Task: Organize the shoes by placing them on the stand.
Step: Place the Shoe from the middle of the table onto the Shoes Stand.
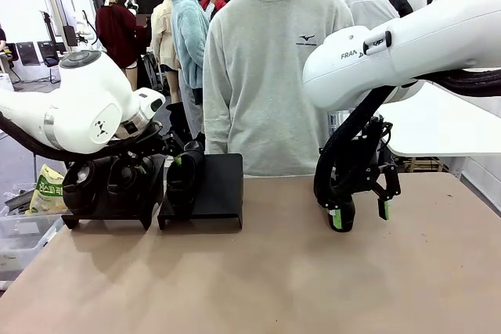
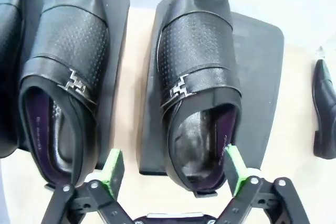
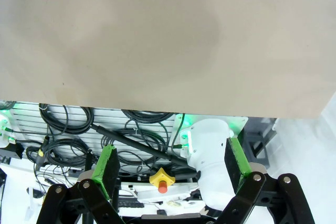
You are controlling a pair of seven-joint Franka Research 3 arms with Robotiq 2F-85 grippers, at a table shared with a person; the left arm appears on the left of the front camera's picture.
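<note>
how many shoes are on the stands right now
3. Two sit side by side on the left stand, the outer shoe and the inner shoe; a third shoe rests on the right stand, left half. More may be hidden behind the left arm.

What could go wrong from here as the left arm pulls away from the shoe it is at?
1. The open left gripper has its fingers close around the heel of the shoe; a skewed retreat might drag it.
2. That shoe's heel overhangs the near edge of the right stand, so a nudge could tip it off.
3. The neighbouring shoe sits close to the other finger and might get clipped.
</note>
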